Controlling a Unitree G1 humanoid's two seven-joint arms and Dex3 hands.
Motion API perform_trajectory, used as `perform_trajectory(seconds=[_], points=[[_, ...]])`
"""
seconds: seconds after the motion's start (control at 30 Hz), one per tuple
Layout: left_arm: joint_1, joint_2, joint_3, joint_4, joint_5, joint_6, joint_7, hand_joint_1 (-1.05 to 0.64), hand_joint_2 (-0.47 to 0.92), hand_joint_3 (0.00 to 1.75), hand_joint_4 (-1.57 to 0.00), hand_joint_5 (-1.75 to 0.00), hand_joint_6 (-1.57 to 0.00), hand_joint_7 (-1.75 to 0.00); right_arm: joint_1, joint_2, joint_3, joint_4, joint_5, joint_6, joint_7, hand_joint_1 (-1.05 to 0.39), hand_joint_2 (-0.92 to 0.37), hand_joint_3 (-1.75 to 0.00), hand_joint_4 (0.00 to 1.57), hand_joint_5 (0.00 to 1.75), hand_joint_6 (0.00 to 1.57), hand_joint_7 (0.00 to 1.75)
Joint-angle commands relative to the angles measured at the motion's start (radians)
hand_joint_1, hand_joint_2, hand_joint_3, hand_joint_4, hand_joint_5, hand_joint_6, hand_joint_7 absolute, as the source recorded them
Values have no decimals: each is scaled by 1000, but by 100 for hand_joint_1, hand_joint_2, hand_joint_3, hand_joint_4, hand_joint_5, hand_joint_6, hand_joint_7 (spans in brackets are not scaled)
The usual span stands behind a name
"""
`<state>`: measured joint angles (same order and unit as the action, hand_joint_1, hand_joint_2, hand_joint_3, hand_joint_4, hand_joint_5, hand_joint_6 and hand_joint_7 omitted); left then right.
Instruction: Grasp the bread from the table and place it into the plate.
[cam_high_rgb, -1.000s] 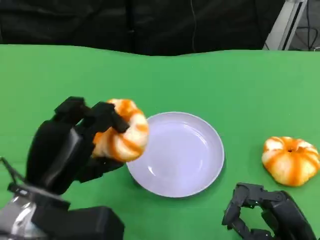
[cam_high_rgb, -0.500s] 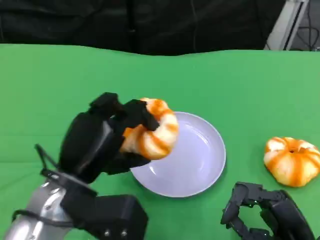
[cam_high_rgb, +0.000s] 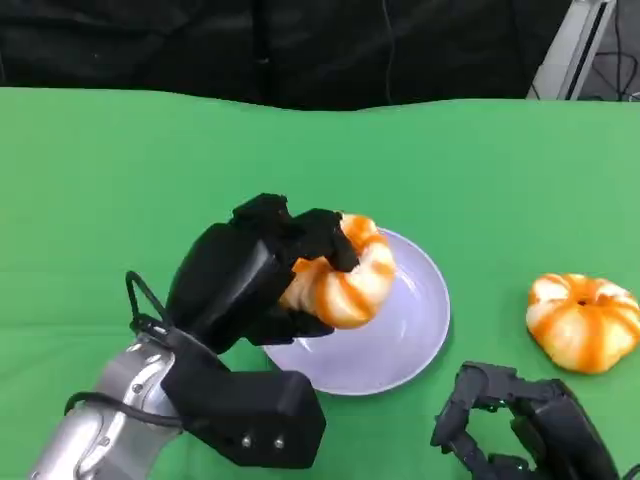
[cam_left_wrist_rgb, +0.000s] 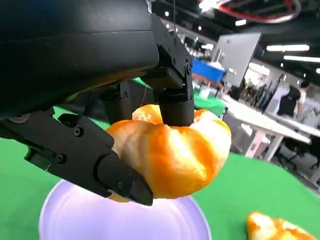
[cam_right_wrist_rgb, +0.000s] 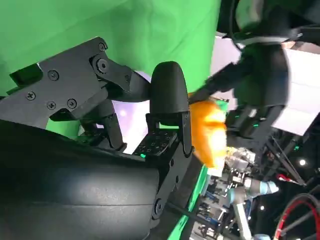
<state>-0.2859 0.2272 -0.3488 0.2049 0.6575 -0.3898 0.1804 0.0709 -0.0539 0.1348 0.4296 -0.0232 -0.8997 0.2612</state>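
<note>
Right now my left hand (cam_high_rgb: 262, 268) grips the round orange-and-cream striped bread roll (cam_high_rgb: 345, 281), black fingers wrapped over its top and under its near side, and I hold it in the air above the left part of the shallow round pale lavender plate (cam_high_rgb: 415, 320). The bread is a plump, roughly round bun with no clear long axis; seen from my head, its striped, ridged face turns toward the right and slightly up, away from my palm. From my left wrist, the bread (cam_left_wrist_rgb: 170, 152) hangs clear above the plate (cam_left_wrist_rgb: 75, 220), pinched between an upper finger (cam_left_wrist_rgb: 175, 95) and a lower one. The plate has nothing lying on it; its bare inside shows under and to the right of the bread.

My right hand (cam_high_rgb: 515, 425) sits low at the near right edge of the green table (cam_high_rgb: 120, 180), fingers curled in loosely around nothing. Beyond it, well right of the plate, a second orange-and-cream pumpkin-shaped bread (cam_high_rgb: 583, 320) rests on the table, its stem dimple facing up.
</note>
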Motion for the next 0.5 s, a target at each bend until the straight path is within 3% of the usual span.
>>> perform_trajectory(seconds=[0.03,0.4,0.5], points=[[-32,-2,-5,46,-19,-17,-15,-4,78,1,-58,-166,-70,-126,8,-6,-1,-13,0,3,-8,-23,-63,-89,81,155,80,130],[-94,-16,-23,197,-60,-89,-38,-5,80,0,-59,-163,-70,-124,21,-7,2,-44,-20,31,-22,-23,-64,-88,81,155,80,130],[-103,-14,-26,213,-63,-89,-57,-11,81,0,-60,-150,-76,-105,26,-7,5,-52,-25,35,-26,-24,-64,-87,81,155,80,130]])
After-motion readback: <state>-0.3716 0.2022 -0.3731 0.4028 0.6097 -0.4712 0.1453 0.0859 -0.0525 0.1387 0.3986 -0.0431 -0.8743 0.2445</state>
